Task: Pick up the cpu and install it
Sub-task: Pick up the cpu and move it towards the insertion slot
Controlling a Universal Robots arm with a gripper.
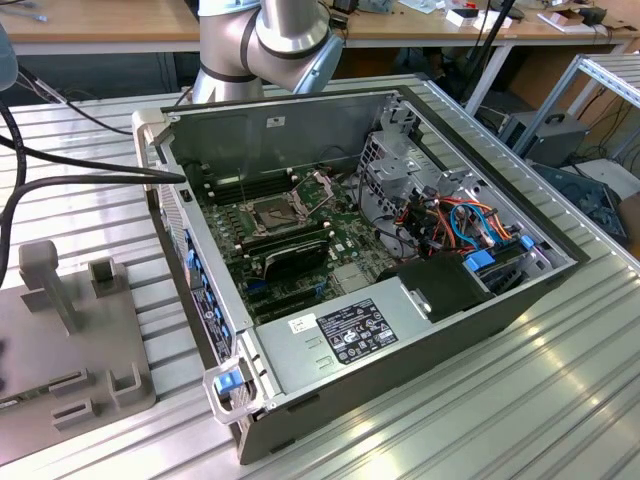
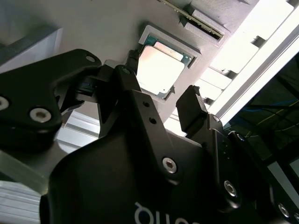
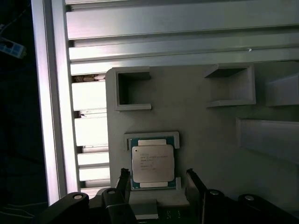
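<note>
Your tool is released. Its two black fingers stand spread, one on each side of the cpu, a small flat square chip with a dull silver-grey metal lid on a green board. In both wrist views you can see the cpu lying flat in a shallow square pocket of the pale grey plastic fixture tray, which rests on the ribbed aluminium bench. You cannot tell whether the fingers touch the chip's edges. In the exterior view, the open grey computer case lies on the bench beside the tray. Its dark square processor socket is uncovered, with the metal frame tilted up.
</note>
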